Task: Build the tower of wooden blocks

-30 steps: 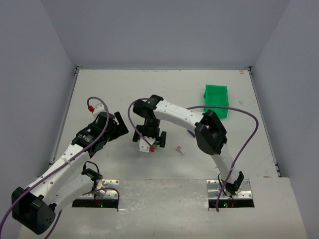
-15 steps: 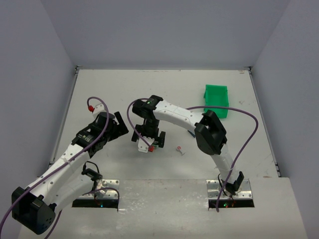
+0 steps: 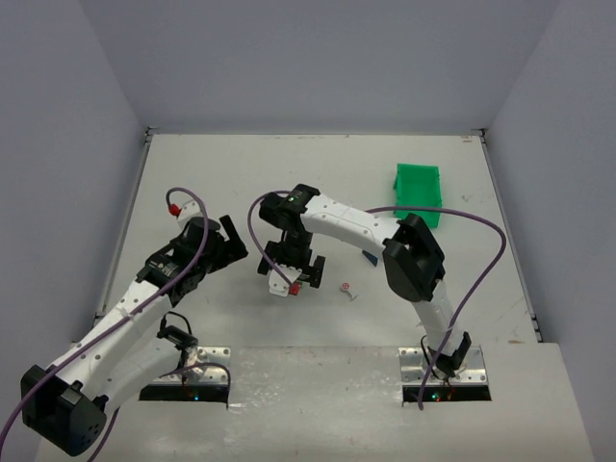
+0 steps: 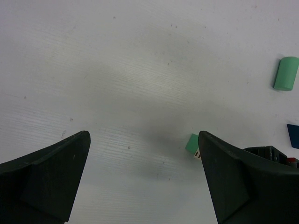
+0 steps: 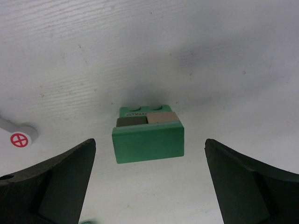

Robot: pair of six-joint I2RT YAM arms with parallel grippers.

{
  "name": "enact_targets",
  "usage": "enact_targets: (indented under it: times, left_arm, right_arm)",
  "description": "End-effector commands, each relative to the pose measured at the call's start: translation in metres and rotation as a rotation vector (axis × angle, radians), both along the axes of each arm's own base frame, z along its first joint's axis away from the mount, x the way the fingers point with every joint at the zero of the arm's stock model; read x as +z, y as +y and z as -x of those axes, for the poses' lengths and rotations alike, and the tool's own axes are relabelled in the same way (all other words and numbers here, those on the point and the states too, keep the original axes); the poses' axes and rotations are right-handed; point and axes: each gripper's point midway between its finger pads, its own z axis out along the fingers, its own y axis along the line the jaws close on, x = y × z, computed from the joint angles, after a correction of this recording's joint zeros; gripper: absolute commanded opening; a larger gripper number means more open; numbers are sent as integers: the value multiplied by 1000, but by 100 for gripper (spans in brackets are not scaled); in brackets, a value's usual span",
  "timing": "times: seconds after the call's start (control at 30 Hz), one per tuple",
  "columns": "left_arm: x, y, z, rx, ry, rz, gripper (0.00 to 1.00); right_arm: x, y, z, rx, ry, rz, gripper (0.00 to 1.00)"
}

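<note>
Near the middle of the tabletop (image 3: 241, 173), hanging nose-down over the block stack (image 5: 147, 148) with the right pincer (image 5: 149, 141), spread wide and gripping nothing. In the right wrist view, framing the stack dead centre between the two dark fingers (image 5: 51, 177), touching neither, with bare tabletop showing on both sides. Presenting a light green face to the camera, a dark brown patch and a tan patch side by side on top, and a green studded piece pressed against it at 12 o'clock. Leaving a white disc (image 5: 19, 138) with a red crossed circle well apart at 9 o'clock of the stack.

At 9 o'clock of the right pincer in the overhead view, hovering with the left pincer (image 4: 142, 135), likewise spread wide and empty, over bare tabletop. In the left wrist view, showing a small green block (image 4: 192, 143) just beside the 3 o'clock finger tip, not touching; whether part of the stack, cannot tell. Farther out at 2 o'clock, showing a rounded light green piece (image 4: 286, 73), and at 3 o'clock a dark blue piece (image 4: 294, 135) cut by the frame edge. Overhead, leaving the bright green bin (image 3: 419, 192) well apart at 2 o'clock of the right pincer.
</note>
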Motion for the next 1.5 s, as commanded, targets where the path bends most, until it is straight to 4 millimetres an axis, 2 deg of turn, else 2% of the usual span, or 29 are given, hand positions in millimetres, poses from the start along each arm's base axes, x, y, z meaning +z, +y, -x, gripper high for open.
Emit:
enact_targets:
  times: [0.0,0.13,0.23,0.43,0.57,0.67,0.77,0.9,1.03,1.07,1.17,1.47]
  left_arm:
    - [17,-7,-10,-3,-77,43,100]
    - [28,-7,-23,20,-142,49,100]
    - [42,-13,-35,15,-191,69,100]
    - [77,-26,-60,-10,-297,99,100]
    - [96,-34,-70,-48,-372,118,100]
    - [97,-34,-70,-58,-381,110,100]
    - [94,-30,-67,-52,-378,96,100]
    - [86,-28,-59,-55,-373,100,100]
    - [73,-20,-52,-31,-363,83,100]
    - [74,-18,-51,-27,-369,83,100]
    - [74,-16,-49,-25,-379,81,100]
    - [72,-15,-51,-20,-378,67,100]
  right_arm:
    - [29,-8,13,-23,-8,-37,99]
    - [38,-15,28,-61,23,-66,99]
    - [53,-6,26,-132,3,-152,99]
    - [87,9,18,-441,45,-258,99]
    - [107,24,-5,-787,78,-384,99]
    - [121,30,-32,-1057,75,-497,99]
    - [110,19,-33,-1403,213,-491,99]
    - [90,14,-38,-1572,265,-491,99]
    - [66,16,-47,-1647,243,-425,99]
    - [69,16,-49,-1652,239,-433,99]
    - [52,19,-54,-1654,216,-407,99]
    - [36,25,-44,-1574,206,-354,99]
